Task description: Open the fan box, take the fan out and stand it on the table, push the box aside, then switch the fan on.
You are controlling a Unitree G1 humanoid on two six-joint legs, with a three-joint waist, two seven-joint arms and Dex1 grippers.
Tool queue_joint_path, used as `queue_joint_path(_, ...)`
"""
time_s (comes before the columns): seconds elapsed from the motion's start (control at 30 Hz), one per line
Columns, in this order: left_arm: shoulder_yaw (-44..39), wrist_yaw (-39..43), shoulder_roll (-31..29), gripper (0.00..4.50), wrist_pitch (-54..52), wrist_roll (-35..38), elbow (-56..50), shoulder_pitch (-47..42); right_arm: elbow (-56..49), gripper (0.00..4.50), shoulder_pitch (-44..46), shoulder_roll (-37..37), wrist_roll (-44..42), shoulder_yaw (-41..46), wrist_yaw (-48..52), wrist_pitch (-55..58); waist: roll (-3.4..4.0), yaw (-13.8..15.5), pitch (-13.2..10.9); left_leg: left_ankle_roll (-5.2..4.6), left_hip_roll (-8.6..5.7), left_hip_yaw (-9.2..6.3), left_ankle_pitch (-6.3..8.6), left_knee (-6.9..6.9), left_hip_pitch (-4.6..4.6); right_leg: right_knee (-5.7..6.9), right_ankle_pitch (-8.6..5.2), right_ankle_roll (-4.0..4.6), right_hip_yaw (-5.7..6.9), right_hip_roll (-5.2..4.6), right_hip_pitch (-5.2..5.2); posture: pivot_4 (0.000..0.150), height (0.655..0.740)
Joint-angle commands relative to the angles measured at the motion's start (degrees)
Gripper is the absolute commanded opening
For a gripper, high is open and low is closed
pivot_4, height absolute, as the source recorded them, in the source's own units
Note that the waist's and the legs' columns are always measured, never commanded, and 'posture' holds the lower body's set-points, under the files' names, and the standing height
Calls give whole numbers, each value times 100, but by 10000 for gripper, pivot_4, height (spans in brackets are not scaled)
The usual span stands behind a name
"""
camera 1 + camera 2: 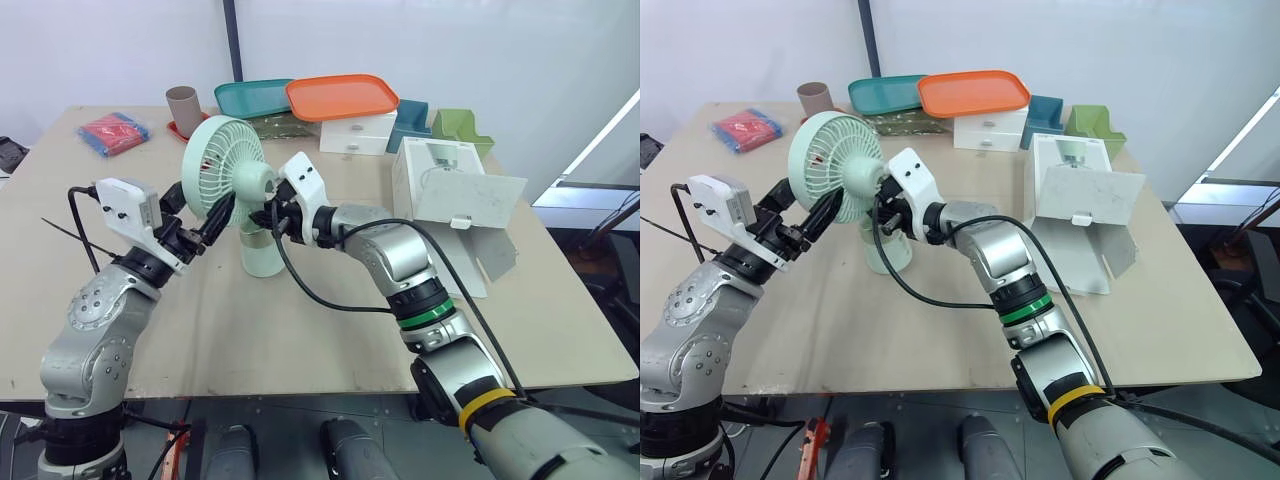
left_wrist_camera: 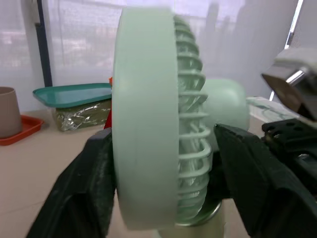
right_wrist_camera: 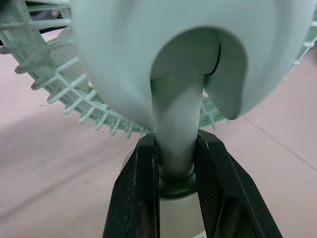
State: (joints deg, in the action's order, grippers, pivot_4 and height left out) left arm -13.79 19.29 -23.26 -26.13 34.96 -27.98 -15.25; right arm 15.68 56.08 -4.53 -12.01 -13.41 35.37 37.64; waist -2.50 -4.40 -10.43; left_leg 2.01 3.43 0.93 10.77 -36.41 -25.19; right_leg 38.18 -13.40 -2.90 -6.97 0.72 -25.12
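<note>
Arms: left arm (image 1: pixel 100 315) and right arm (image 1: pixel 400 255), silver-grey rounded shells with small dark screws at the joints.
Bands: green ring (image 1: pixel 425 314) and yellow ring (image 1: pixel 482 400) around the right arm.
Wrist housings: left white block (image 1: pixel 125 205), right white block (image 1: pixel 305 180), both angular.
Cables: left black cable (image 1: pixel 75 215), a thin loop; right black cable (image 1: pixel 300 282), thicker.
Left gripper (image 1: pixel 205 215): black.
Right gripper (image 1: pixel 268 222): two black tapered fingers (image 3: pixel 133 198), matte.

The two head views look forward and down over the table (image 1: pixel 300 340), both taking in the fan (image 1: pixel 222 160). The left wrist view sits close, edge-on to the fan's rim; the right wrist view faces its neck, closer.
</note>
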Motion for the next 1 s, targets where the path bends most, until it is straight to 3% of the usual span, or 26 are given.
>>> queue_joint_path(0.03, -533, 5, -220, 39620, 92, 210, -458, 147, 124, 3977, 327, 37, -61, 431, -214, -219, 0, 0, 0, 0, 0, 0, 0, 0, 0, 0, 0, 0, 0, 0, 0, 1500, 7400)
queue_joint_path(0.1, -874, -72, -258, 44134, -31, 650, -543, 160, 239, 3977, 391, -20, -57, 514, -260, -266, 0, -4, 0, 0, 0, 0, 0, 0, 0, 0, 0, 0, 0, 0, 0, 1500, 7400)
queue_joint_path(0.27, -1747, -86, -747, 44673, -633, 1950, -444, 66, 430, 3977, 532, -193, -24, 680, -267, -304, 0, -5, 0, 1, 1, -1, -1, -1, 0, 1, 1, 1, 2, 0, 1, 1500, 7400)
queue_joint_path(0.5, -1964, 1374, -1803, 44673, -1188, 2365, 176, 728, -1011, 3977, -131, -801, -975, 823, 1301, -341, 1, -6, -1, 1, 0, -11, -1, -2, -4, 0, 0, 1, 12, 0, 1, 1500, 7400)
queue_joint_path(0.63, -1783, 2276, -2053, 44673, -1058, 2104, 615, 1076, -1988, 3977, -762, -1333, -1462, 831, 1998, -121, 2, -7, -2, -1, 4, -16, 3, 13, -6, 1, -14, 14, 26, -1, -6, 1500, 7400)
queue_joint_path(0.7, -1688, 2614, -2093, 37981, -940, 1991, 865, 1123, -2332, 3977, -1018, -1514, -1616, 849, 2159, -57, 5, -4, -3, 0, 8, -24, 3, 13, -7, 4, -20, 26, 41, -1, -7, 1500, 7400)
queue_joint_path(0.8, -1468, 2920, -2085, 33612, -835, 1783, 1074, 1196, -2598, 3977, -1281, -1656, -1697, 823, 2264, -80, 5, 0, -3, 1, 11, -29, 3, 12, -4, 5, -23, 33, 52, -1, -5, 1500, 7400)
queue_joint_path(0.97, -686, 3454, -1756, 19691, -165, 1043, 1492, 1332, -2713, 3977, -1693, -1697, -1349, 453, 2120, -335, 6, -1, -2, 14, 17, -24, -8, 8, 15, 6, -28, 13, 57, -2, 4, 1500, 7400)
queue_joint_path(1.0, -606, 3510, -1714, 19691, -102, 996, 1526, 1307, -2708, 3977, -1703, -1674, -1339, 444, 2070, -349, 7, -3, -1, 14, 17, -24, -8, 8, 15, 6, -30, 11, 57, -2, 4, 1500, 7400)
